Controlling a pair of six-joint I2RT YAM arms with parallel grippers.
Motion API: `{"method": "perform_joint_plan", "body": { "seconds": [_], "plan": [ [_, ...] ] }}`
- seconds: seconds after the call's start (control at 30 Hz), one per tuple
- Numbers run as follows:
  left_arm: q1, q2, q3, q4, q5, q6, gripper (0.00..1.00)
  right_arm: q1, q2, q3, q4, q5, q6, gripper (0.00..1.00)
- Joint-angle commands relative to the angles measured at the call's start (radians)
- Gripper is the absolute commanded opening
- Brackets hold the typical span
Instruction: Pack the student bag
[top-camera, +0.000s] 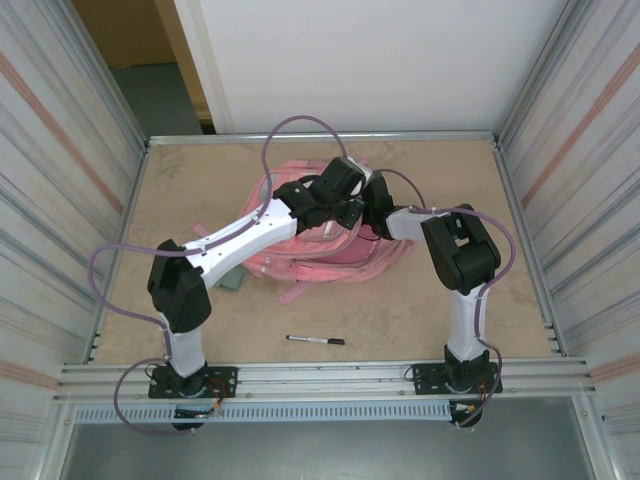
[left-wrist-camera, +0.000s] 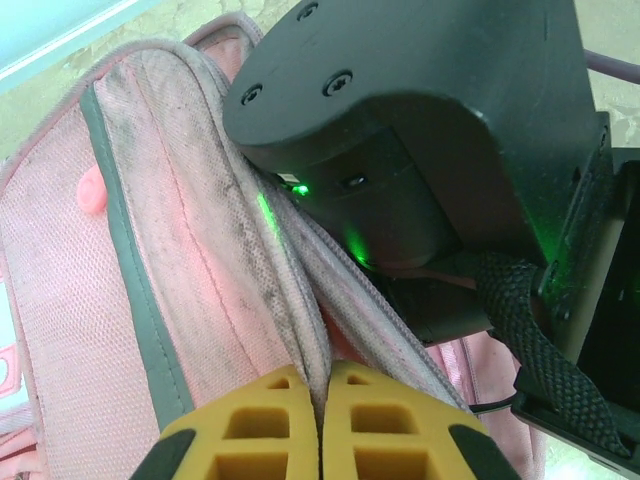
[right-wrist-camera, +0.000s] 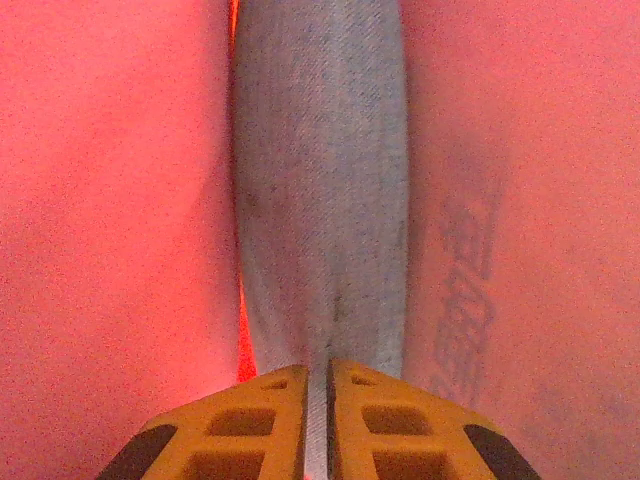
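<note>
**Bag (top-camera: 335, 258) pinched by both grippers at mid-table**

The bag lay slumped near the middle of the table (top-camera: 450, 170), somewhat toward the far side. It was a soft pink heap, by far the largest thing there, with loose straps (top-camera: 297, 295) trailing toward the near edge. Up close, from the left wrist, its fabric showed a fine mesh-like weave, soiled grey along the rim, with a strip of grey trim (left-wrist-camera: 150, 320) running down one panel. From the right wrist, the cloth glowed red-pink on either side of a grey band (right-wrist-camera: 320, 200), and faint lettering marked the right-hand panel.

The left gripper (left-wrist-camera: 320, 378) was clamped on a fold of the rim, its yellow fingers (left-wrist-camera: 265, 410) pressed together with the cloth rising out of the thin gap. The right gripper (right-wrist-camera: 317, 368) was likewise closed tight, on the grey band, which ran straight down between its pads. The black housing of the right arm (left-wrist-camera: 420, 130), showing green lights, sat just beside the fold held by the left gripper.

A pen (top-camera: 316, 340) lay on the table between the bag and the near rail (top-camera: 330, 378), apart from both. A grey-green item (top-camera: 232, 281) showed at the bag's left edge, partly hidden under the left forearm; what it was could not be told.

The table was tan and mottled, edged in metal. Ribbed metal walls (top-camera: 60, 180) closed it in on the left and right, and a white panel (top-camera: 380, 60) stood at the back. Purple cables (top-camera: 290, 125) looped over both arms.
</note>
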Motion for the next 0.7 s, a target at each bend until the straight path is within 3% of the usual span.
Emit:
{"method": "perform_joint_plan", "body": {
  "seconds": [0.0,0.17,0.3,0.5,0.67],
  "plan": [
    [-0.019,-0.078,0.027,0.141,0.090,0.061,0.00,0.038,0.027,-0.003,0.056,-0.093,-0.010,0.14],
    [-0.009,-0.082,0.031,0.142,0.088,0.062,0.00,0.053,0.054,-0.001,-0.008,0.009,0.018,0.14],
    [0.004,-0.082,0.012,0.173,0.103,0.041,0.00,0.083,0.112,0.025,0.122,-0.034,0.124,0.12],
    [0.005,-0.045,0.035,0.181,0.126,0.031,0.00,0.148,0.182,0.140,0.140,-0.130,0.127,0.10],
    [0.008,-0.044,0.032,0.175,0.125,0.037,0.00,0.124,0.173,0.114,0.162,-0.156,0.127,0.12]
  ]
}}
